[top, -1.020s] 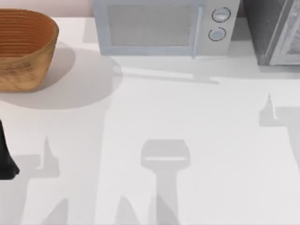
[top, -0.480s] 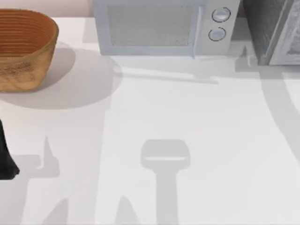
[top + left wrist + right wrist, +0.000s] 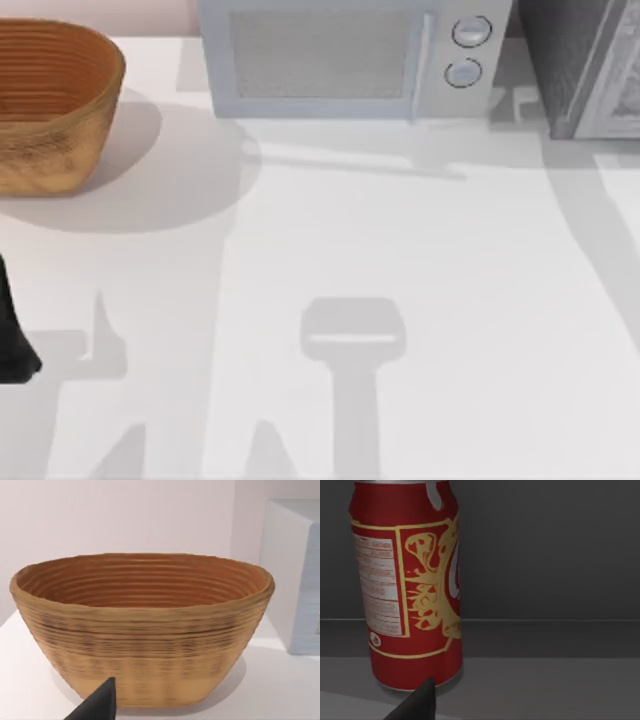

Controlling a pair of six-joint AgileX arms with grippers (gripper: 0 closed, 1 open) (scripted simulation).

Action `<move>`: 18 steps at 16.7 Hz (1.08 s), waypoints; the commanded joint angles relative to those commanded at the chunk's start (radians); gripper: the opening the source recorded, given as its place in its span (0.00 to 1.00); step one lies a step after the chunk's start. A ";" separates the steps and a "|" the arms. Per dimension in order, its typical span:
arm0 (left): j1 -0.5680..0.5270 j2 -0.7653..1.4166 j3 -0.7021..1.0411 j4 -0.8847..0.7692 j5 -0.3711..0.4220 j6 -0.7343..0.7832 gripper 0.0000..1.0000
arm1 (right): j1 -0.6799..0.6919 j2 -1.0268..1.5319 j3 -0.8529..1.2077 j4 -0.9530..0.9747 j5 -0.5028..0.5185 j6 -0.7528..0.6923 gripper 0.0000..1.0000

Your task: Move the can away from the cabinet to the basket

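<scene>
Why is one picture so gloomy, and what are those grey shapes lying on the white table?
Right wrist view: the can stands upright in dim, dark grey surroundings, so little light reaches it. Top view: the grey shapes on the table are shadows; the basket also casts a soft round one. Left wrist view: bright and evenly lit.
</scene>
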 joint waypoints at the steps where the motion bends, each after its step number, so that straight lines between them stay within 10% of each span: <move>1: 0.000 0.000 0.000 0.000 0.000 0.000 1.00 | 0.000 0.000 0.000 0.000 0.000 0.000 1.00; 18: 0.000 0.000 0.000 0.000 0.000 0.000 1.00 | 0.175 0.280 0.222 0.064 0.192 -0.004 1.00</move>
